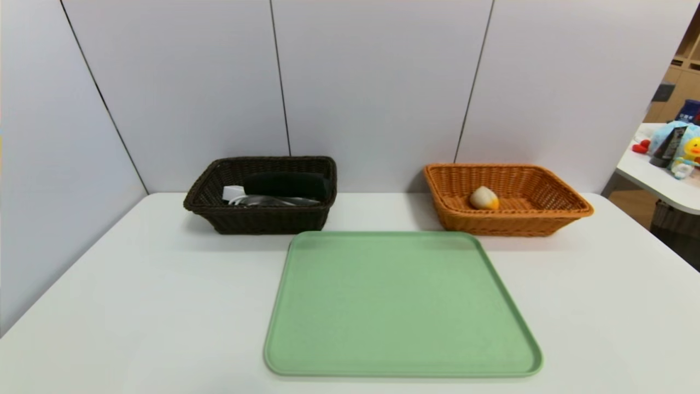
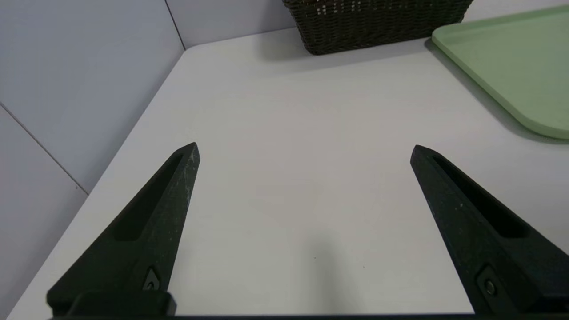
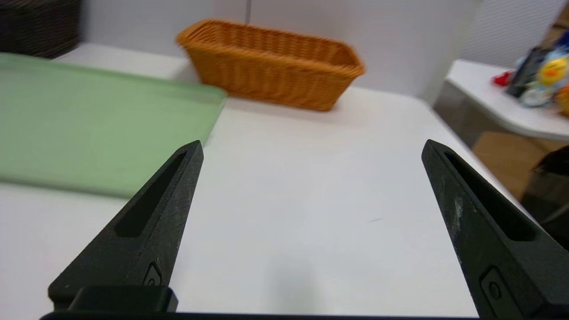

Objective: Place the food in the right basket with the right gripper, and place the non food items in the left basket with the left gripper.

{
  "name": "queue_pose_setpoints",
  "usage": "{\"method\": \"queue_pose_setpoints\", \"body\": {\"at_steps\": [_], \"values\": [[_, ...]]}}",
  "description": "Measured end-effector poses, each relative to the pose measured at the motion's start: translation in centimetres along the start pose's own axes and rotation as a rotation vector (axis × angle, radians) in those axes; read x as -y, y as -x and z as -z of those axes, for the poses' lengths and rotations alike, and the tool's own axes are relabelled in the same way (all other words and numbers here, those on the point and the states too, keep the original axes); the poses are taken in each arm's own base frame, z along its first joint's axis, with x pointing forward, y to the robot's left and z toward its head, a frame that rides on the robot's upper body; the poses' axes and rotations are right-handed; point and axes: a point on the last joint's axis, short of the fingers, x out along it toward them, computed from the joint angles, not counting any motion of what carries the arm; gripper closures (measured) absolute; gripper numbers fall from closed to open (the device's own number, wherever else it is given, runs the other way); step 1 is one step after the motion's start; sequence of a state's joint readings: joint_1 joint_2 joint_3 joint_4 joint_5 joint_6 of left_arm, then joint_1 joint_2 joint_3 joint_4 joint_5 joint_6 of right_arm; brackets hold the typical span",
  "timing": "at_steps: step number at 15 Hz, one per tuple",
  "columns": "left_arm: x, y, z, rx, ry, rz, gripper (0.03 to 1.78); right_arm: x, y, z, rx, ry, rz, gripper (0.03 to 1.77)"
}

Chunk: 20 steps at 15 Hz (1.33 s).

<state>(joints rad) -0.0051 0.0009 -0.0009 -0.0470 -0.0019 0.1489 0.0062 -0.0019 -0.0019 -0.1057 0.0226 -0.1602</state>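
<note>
**Tray bare, items in baskets, both grippers open and holding nothing**

White desk (image 1: 136, 306) with a green tray (image 1: 399, 306) in the middle near the front edge, nothing on it. Dark brown basket (image 1: 261, 219) sits behind the tray's left corner, against the wall panels. Inside it: a black soft item (image 1: 287, 185) lying across the back, a white item (image 1: 233, 192) at the left end, and something clear or shiny (image 1: 279, 201) in front of the black one; can't tell what exactly. Orange basket (image 1: 525, 221) sits behind the tray's right corner, well apart from the dark one. One pale rounded food item (image 1: 484, 198) with a yellow-orange end lies on its floor, toward the left side. A second white table (image 1: 664, 186) at far right carries plush toys (image 1: 681, 148), off the work area.

Left gripper (image 2: 304, 149): not in head view. Its wrist view shows the jaws spread wide over bare desk on the left side, nothing between them, dark basket ahead, tray corner off to the side. Fingers (image 2: 164, 209) clear of everything.

Right gripper (image 3: 311, 146): also out of head view. Jaws spread wide over bare desk on the right side, gripping nothing, orange basket ahead, tray edge beside it.
</note>
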Motion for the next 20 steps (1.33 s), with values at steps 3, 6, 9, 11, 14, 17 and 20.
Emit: {"method": "queue_pose_setpoints", "body": {"at_steps": [3, 6, 9, 11, 14, 17, 20], "values": [[0.09, 0.01, 0.49, -0.046, 0.040, 0.014, 0.12, -0.23, 0.05, 1.04, -0.097, -0.042, -0.043, 0.11], [0.10, 0.01, 0.51, -0.047, 0.070, 0.016, 0.12, -0.22, 0.06, 1.09, -0.106, -0.106, -0.031, 0.11], [0.11, 0.01, 0.50, -0.046, 0.097, 0.019, 0.12, -0.20, 0.06, 1.05, -0.105, -0.146, -0.024, 0.11], [0.10, 0.01, 0.51, -0.047, 0.111, 0.014, 0.12, -0.17, 0.06, 1.04, -0.106, -0.179, -0.008, 0.11], [0.09, 0.01, 0.53, -0.049, 0.129, 0.011, 0.12, -0.12, 0.06, 1.08, -0.107, -0.210, 0.017, 0.10], [0.09, 0.01, 0.53, -0.050, 0.132, 0.011, 0.12, -0.11, 0.05, 1.05, -0.103, -0.214, 0.019, 0.11], [0.09, 0.01, 0.53, -0.050, 0.131, 0.011, 0.12, -0.12, 0.04, 1.06, -0.102, -0.214, 0.019, 0.10]]}}
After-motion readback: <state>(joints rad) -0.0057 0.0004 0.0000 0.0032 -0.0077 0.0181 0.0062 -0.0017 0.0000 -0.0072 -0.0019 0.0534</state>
